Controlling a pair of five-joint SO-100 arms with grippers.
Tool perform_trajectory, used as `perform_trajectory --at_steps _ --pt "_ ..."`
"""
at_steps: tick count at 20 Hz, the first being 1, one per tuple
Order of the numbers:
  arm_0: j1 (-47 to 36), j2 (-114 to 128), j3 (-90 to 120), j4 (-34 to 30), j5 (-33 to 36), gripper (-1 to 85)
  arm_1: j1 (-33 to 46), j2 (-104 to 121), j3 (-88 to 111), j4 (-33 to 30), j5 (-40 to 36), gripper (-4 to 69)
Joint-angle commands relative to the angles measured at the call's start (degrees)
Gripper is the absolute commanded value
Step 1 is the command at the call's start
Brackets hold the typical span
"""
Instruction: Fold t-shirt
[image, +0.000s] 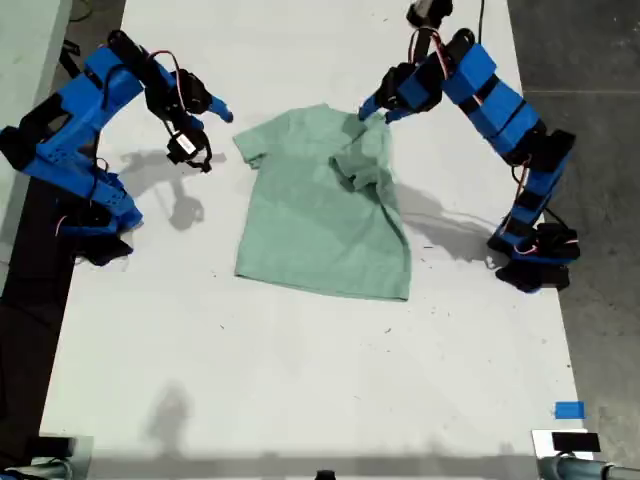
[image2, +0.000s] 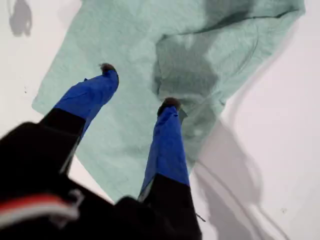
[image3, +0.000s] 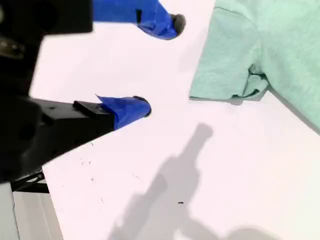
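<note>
The t-shirt (image: 322, 205) lies flat mid-table (image: 300, 380), one sleeve flopped inward for a fold. My first claw (image2: 137, 85) hangs spread over that sleeve, gripping nothing; my second claw (image3: 160, 65) waits apart beside the other sleeve.

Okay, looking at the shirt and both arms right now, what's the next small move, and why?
Probably bring my second gripper over the flat sleeve at the exterior view's left and close on its edge. Its jaws are open over bare table, just short of the t-shirt. The other sleeve is already folded inward, and my first gripper hangs open above it, holding nothing.
</note>
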Motion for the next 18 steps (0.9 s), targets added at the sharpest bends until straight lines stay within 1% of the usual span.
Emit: perform_trajectory --at_steps 1,7,13,16,17,18 --pt "-0.3 -6.5 -2.4 -4.3 1.1 27.2 -2.6 6.2 2.5 0.3 0.3 20.1" --pt "-3.3 -26.5 -14.9 -5.2 4.0 27.3 -5.9 12.9 11.3 -0.1 3.0 18.1" --pt "-4.2 -45.4 -31.5 -1.8 4.0 27.0 -6.5 20.9 18.9 -0.9 4.3 16.6" --pt "-4.4 -52.8 -36.1 -1.4 3.3 27.0 -6.5 24.0 21.5 -1.1 4.5 15.8" --pt "-4.9 -56.1 -38.8 -0.3 3.2 25.5 -6.5 24.8 22.2 -1.1 4.6 15.7" --pt "-5.4 -59.7 -43.7 2.9 3.0 24.1 -6.5 25.6 22.9 -1.2 4.7 15.6"
